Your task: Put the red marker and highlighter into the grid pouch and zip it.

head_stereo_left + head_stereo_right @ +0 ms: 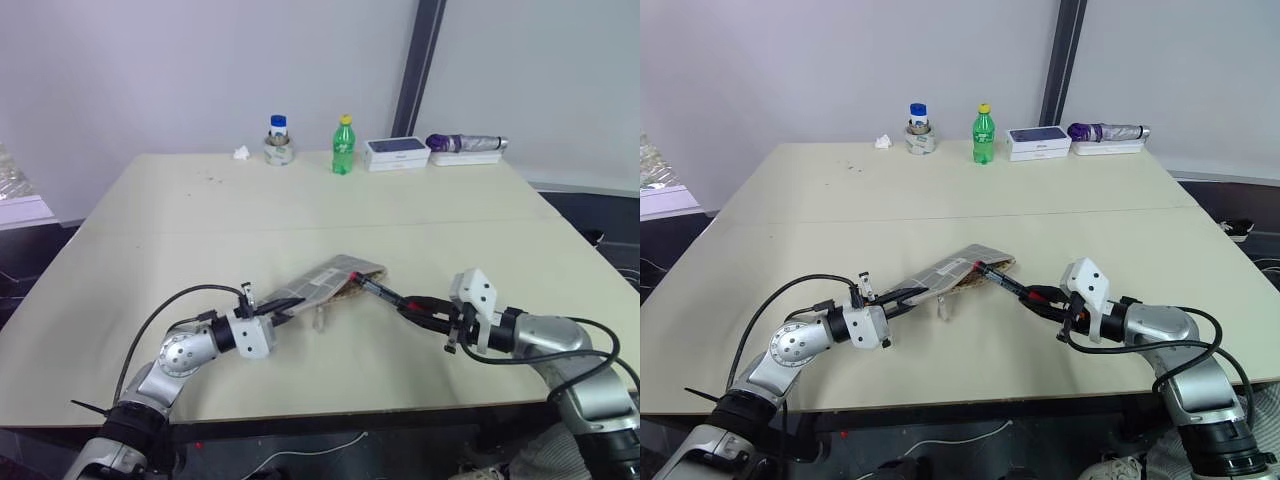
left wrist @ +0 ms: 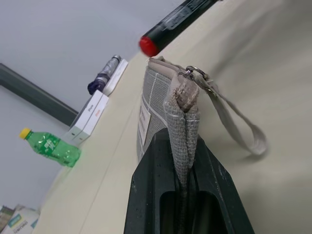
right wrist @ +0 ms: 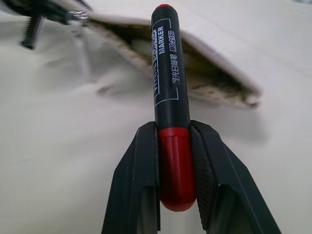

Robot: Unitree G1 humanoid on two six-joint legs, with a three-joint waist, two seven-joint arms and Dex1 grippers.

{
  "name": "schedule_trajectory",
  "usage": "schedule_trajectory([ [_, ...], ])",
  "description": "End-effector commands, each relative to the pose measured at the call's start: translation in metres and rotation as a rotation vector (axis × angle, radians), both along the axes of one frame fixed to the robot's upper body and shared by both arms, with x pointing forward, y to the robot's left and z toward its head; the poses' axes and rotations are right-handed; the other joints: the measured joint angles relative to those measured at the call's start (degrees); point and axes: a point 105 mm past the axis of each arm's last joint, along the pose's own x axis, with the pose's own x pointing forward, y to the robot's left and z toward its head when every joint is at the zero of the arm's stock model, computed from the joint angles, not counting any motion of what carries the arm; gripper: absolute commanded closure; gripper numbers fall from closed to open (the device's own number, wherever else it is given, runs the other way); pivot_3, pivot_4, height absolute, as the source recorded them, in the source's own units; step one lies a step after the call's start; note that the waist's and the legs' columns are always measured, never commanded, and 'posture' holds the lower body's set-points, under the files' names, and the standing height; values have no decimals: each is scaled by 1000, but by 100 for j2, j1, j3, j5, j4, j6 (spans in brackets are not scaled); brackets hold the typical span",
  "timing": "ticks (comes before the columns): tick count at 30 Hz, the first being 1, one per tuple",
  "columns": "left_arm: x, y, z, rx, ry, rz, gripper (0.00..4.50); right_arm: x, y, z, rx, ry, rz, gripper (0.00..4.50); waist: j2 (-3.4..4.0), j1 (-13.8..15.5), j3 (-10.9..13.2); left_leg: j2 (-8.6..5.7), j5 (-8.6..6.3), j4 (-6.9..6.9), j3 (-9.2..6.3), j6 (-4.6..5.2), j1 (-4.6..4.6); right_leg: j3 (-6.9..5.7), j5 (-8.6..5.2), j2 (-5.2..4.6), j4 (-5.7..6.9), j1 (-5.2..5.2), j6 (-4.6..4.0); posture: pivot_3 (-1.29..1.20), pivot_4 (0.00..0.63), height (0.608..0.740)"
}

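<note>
The grid pouch (image 1: 325,280) is held just above the table (image 1: 200,220) in front of me, grey with white lines, its open mouth toward my right arm. My left gripper (image 1: 283,306) is shut on the pouch's near edge (image 2: 181,117), next to the zipper ring and the wrist strap (image 2: 241,124). My right gripper (image 3: 174,130) is shut on the red end of the red marker (image 3: 170,83). The marker's black body points at the pouch's open mouth (image 3: 209,80), with its tip at the opening (image 1: 985,268). The highlighter is out of view.
Along the table's far edge stand a jar on a tape roll (image 1: 279,142), a green bottle with a yellow cap (image 1: 343,146), a white box (image 1: 397,152) and a folded purple umbrella (image 1: 466,144). A crumpled white scrap (image 1: 241,153) lies near the jar.
</note>
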Motion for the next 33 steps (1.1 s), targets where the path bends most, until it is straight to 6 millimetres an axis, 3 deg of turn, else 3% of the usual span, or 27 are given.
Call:
schedule_trajectory([
  [1, -3, -2, 11, -17, -41, -22, 4500, 6, 4, -2, -51, -40, 21, 4148, 0, 1, 0, 0, 0, 0, 1, 0, 0, 0, 0, 0, 0, 0, 0, 0, 150, 740],
  [7, -3, -2, 13, -32, -39, -11, 4500, 16, 0, 2, -20, -48, 1, 4148, 0, 1, 0, -1, 0, 1, 1, 0, 0, 0, 0, 0, 0, 0, 0, 0, 150, 740],
  [11, -5, -2, 14, -31, -42, -13, 4500, 15, -4, -10, -186, -92, 52, 4148, 0, 7, 0, -1, 0, 1, 1, 0, 0, 0, 0, -1, 0, 0, 0, 0, 150, 740],
  [17, -8, -4, 7, 46, -44, -60, 4500, 19, 28, -12, -368, -220, 230, 4148, 1, -31, 0, -3, 1, 1, 2, -1, 1, 1, 0, 7, 3, -4, 0, 0, 150, 740],
  [23, -7, -4, 8, 61, -41, -87, 4500, 33, 68, 5, -393, -352, 348, 4148, 0, -2, 0, -1, 1, 3, 2, -2, 0, 1, 0, 8, 2, -4, 0, 0, 150, 740],
  [27, -8, -8, 9, 69, -42, -126, 4500, 36, 93, -2, -489, -460, 456, 4148, 0, 8, 0, -4, 1, 5, 3, -2, -2, 1, 0, 3, 2, -2, 0, 0, 150, 740],
  [31, -9, -10, 11, 73, -46, -146, 4500, 48, 102, -5, -534, -505, 448, 4148, 0, -9, 0, -4, 1, 3, 2, -2, -2, 0, 0, 9, 2, -5, 0, 0, 150, 740],
  [33, -9, -10, 11, 74, -46, -146, 4500, 54, 100, -4, -535, -495, 430, 3113, 0, -6, 0, -3, 1, 3, 3, -2, -2, 0, 0, 9, 3, -5, 0, 0, 150, 740],
])
